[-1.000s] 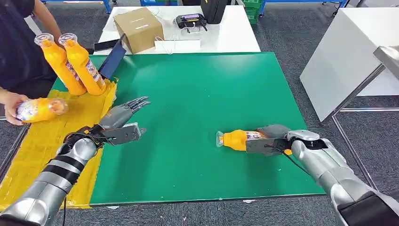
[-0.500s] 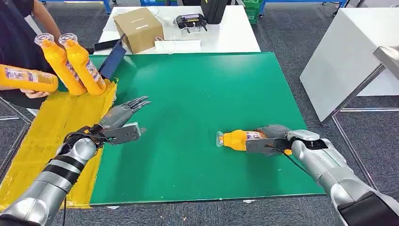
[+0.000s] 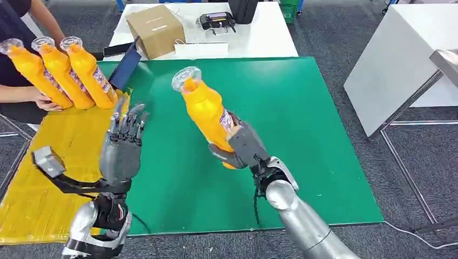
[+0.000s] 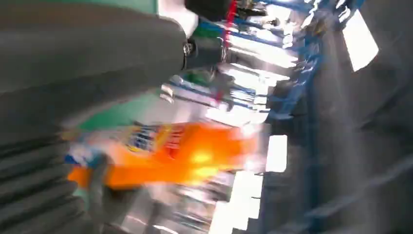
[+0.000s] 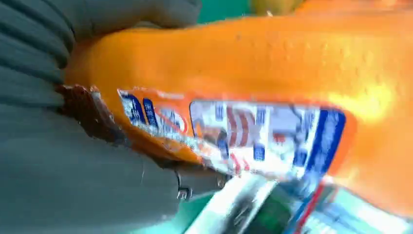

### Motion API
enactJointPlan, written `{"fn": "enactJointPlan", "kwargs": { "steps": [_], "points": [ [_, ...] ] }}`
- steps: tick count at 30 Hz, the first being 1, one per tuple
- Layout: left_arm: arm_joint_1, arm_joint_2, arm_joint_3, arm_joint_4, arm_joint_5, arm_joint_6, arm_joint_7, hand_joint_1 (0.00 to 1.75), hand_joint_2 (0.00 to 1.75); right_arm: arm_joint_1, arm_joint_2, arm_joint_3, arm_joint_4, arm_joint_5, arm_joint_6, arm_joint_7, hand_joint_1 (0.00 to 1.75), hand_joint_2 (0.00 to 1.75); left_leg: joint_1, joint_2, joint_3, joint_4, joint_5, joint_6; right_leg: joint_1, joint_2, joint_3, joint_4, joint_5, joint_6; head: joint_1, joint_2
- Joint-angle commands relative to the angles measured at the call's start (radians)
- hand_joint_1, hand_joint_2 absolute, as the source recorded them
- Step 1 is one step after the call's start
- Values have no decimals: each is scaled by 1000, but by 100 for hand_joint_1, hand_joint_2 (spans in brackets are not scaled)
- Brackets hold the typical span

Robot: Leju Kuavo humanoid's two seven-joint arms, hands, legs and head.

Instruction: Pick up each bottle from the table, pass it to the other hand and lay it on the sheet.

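Observation:
My right hand [image 3: 243,148] grips an orange bottle [image 3: 206,112] by its lower body and holds it upright, tilted, above the middle of the green table [image 3: 302,108]. Its clear cap [image 3: 186,77] points up and away from me. The right wrist view shows the bottle's label [image 5: 263,134] close against the hand [image 5: 73,161]. My left hand [image 3: 121,148] is raised to the left of the bottle, fingers pointing up, apart and holding nothing. The left wrist view is blurred and shows the bottle [image 4: 170,153]. The yellow sheet [image 3: 48,167] lies at the table's left.
A person at the far left holds three orange bottles [image 3: 59,75] upright at the sheet's far end. Behind the green table stands a white table [image 3: 254,38] with a cardboard box [image 3: 156,29] and a dark device [image 3: 216,20]. A white cabinet [image 3: 405,70] stands to the right.
My right hand has lifted the bottle off the table and swung it up toward the middle. My left hand has risen and turned upright. The person has stood a third bottle beside the other two.

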Motion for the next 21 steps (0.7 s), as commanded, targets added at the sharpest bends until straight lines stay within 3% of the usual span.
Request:
{"fn": "enactJointPlan", "kwargs": {
  "steps": [1, 17, 21],
  "points": [
    [26, -36, 56, -59, -50, -9, 3, 0, 175, 21, 23, -43, -102, -2, 12, -9, 175, 175, 1, -1, 5, 1, -3, -1, 0, 4, 5, 0, -2, -1, 0, 0],
    [27, -52, 29, -42, -79, -28, 3, 0, 175, 28, 30, -18, -89, 24, 41, -9, 175, 175, 0, -2, 5, 1, -2, -1, 0, 4, 5, 0, -2, -1, 0, 0],
    [15, -53, 14, -25, -88, -29, 19, 0, 175, 5, 37, 71, -36, 58, 103, 13, 175, 175, 0, -1, 4, 0, -2, -1, -1, 3, 4, -1, -1, -1, 0, 0]
  ]
}}
